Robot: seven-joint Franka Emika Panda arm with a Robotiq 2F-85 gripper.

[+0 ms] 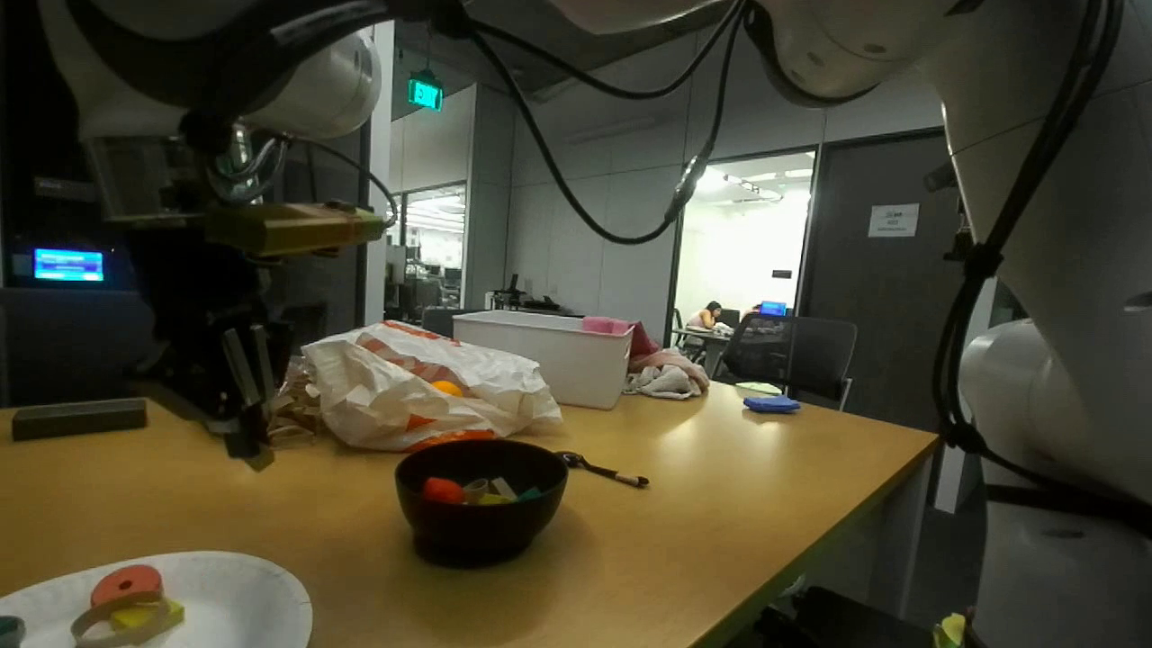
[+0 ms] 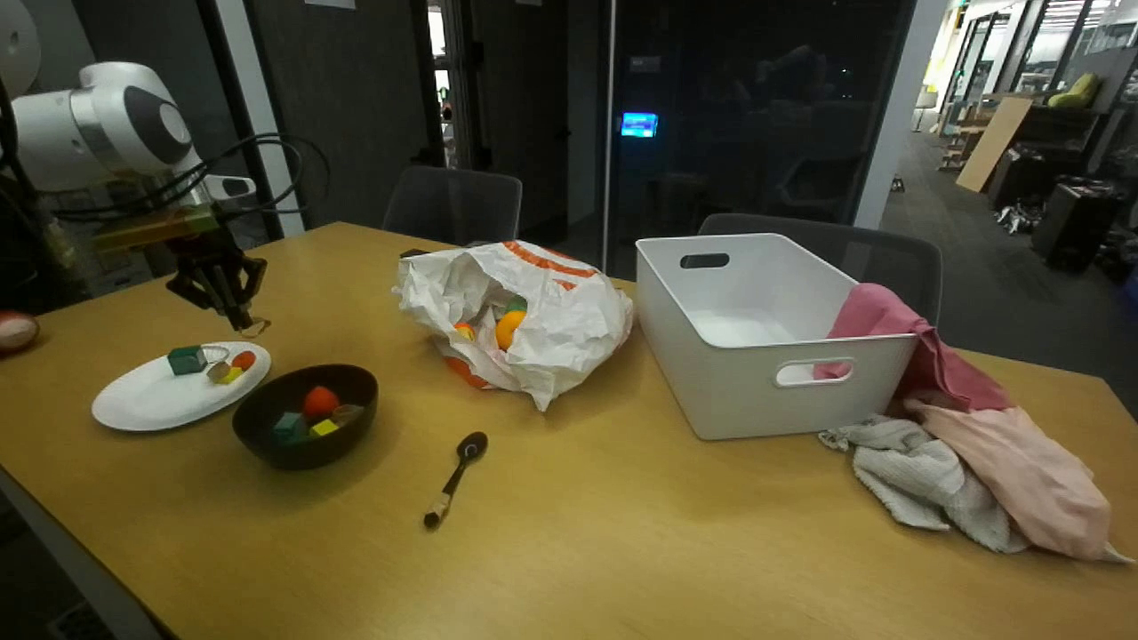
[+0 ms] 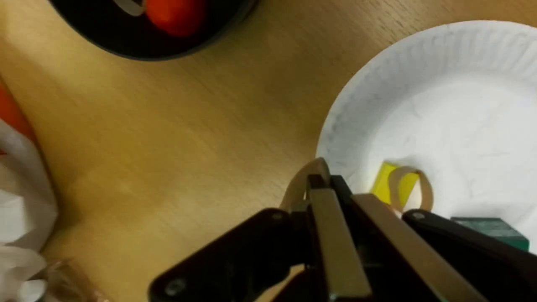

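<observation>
Ring (image 3: 300, 184) above table (image 2: 578, 533), grey-walled room (image 1: 576, 270)

The smooth bowl (image 1: 481, 531) stands on a glossy, wood-grained desk (image 2: 622, 551). Near the bowl, the tan ring (image 3: 300, 184) in the claw (image 3: 329, 181) looks matt, the plate (image 3: 482, 126) like fluted paper and the bag (image 2: 569, 311) like crinkled plastic. Farther from the bowl, the bin (image 2: 729, 391) is smooth plastic and the grey towel (image 2: 916, 484) rough cloth.

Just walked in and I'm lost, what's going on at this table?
A robot arm has its jaws shut on a tan band, held in the air near a white plate's rim. A second band, a yellow block and a green block are on the plate. A black bowl nearby holds a red piece among others.
</observation>
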